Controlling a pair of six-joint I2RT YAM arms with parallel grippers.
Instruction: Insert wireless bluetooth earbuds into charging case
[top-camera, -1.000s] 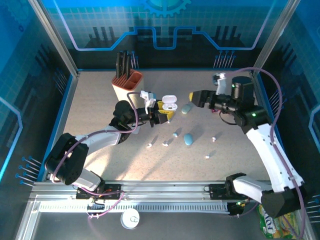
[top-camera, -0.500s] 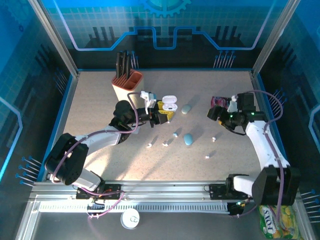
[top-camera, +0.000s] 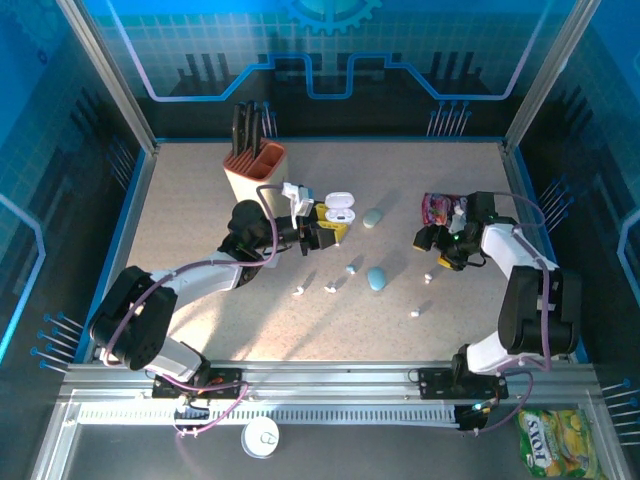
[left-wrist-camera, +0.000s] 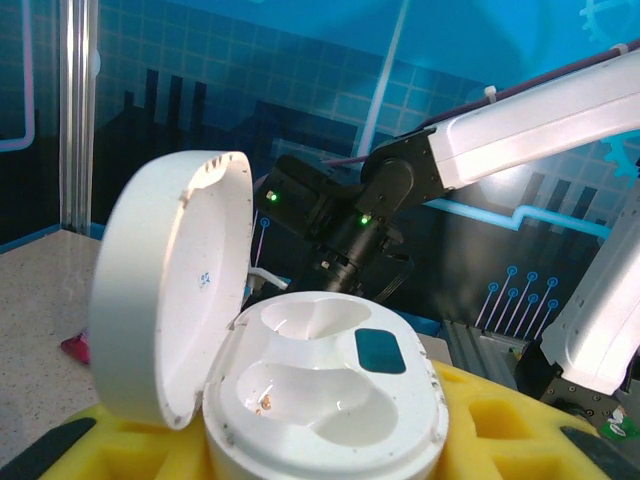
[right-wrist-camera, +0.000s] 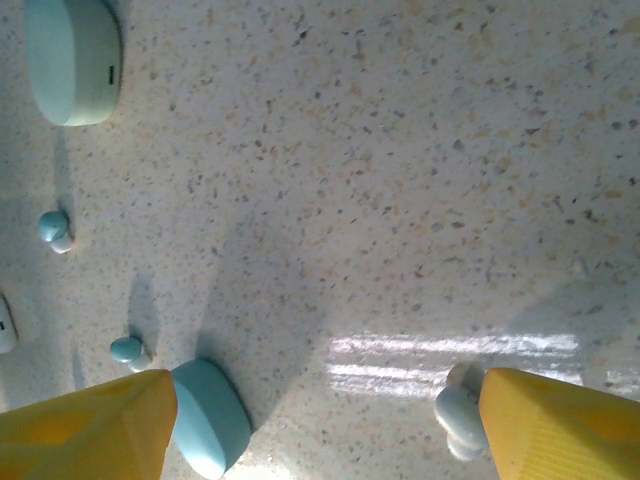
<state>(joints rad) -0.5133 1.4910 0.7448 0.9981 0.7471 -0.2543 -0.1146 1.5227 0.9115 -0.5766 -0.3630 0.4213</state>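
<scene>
Picking up an earbud is judged to be the step in hand. The charging case (left-wrist-camera: 320, 400) is held clamped between the yellow pads of the left pincer (top-camera: 325, 228), its lid swung open and both wells empty. The right pincer (right-wrist-camera: 322, 415) is spread wide above the tabletop (right-wrist-camera: 400, 150) with nothing gripped. A white earbud (right-wrist-camera: 457, 408) is seen off-centre, just beside the finger at the right of the wrist view. More earbuds (top-camera: 330, 289) are scattered mid-tabletop. Next, the pincer would need to be centred over that bud, lowered and closed gently, since so small a piece could be flicked away.
</scene>
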